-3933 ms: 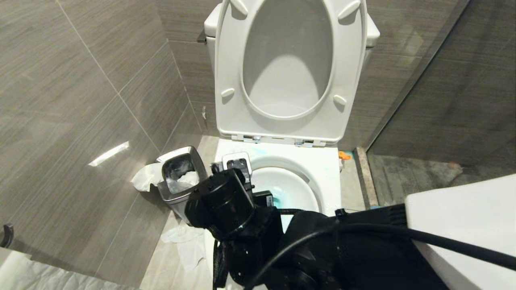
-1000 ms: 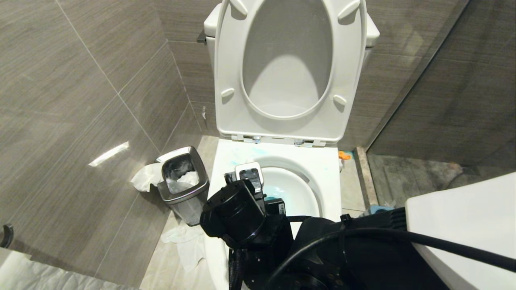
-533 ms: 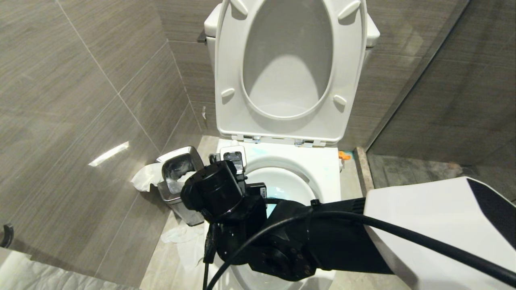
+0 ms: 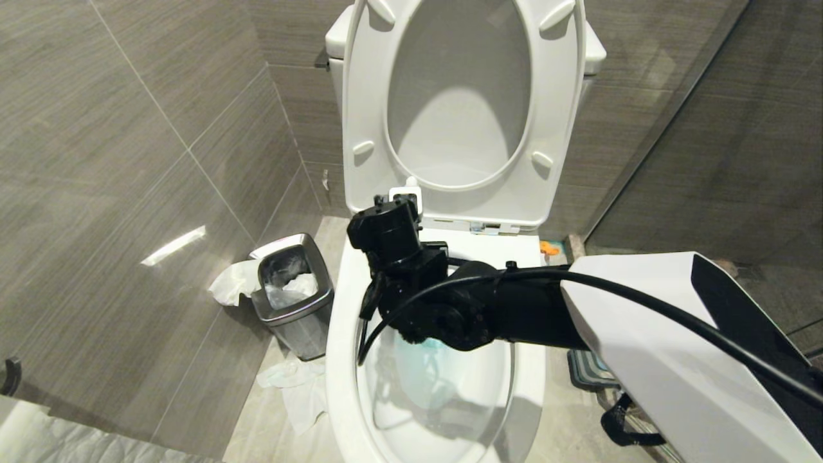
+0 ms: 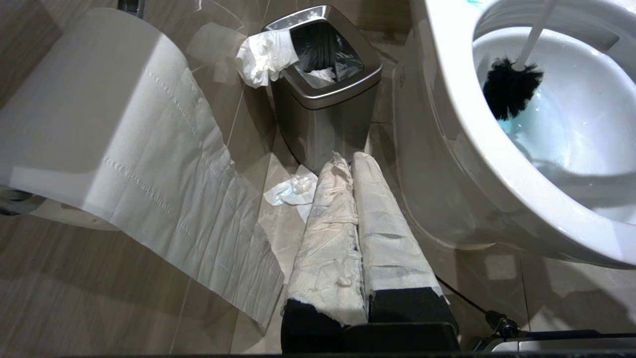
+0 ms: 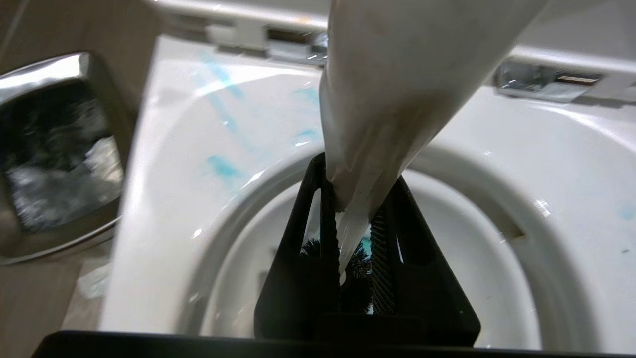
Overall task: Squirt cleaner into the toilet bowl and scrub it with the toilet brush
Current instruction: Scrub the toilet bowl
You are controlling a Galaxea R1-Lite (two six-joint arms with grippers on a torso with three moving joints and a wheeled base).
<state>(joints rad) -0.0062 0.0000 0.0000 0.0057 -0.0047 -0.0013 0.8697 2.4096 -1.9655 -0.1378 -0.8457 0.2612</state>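
While the brush does its thing, quick rundown:

right gripper [image 6: 355,233]: fingers pinched tight on the toilet brush [image 5: 512,84] handle, nearly closed, nothing else in them
brush head: black bristles well below those fingers, down inside the toilet bowl [image 4: 341,360], just above the blue-tinted water
cleaner [image 6: 221,166]: blue smears on the rim just beyond the fingers, toward the hinges
left gripper [image 5: 354,199]: fingers pressed together, wrapped in paper, holding nothing, low beside the bowl
bin [image 5: 325,94]: just past the left fingertips, tissue hanging out
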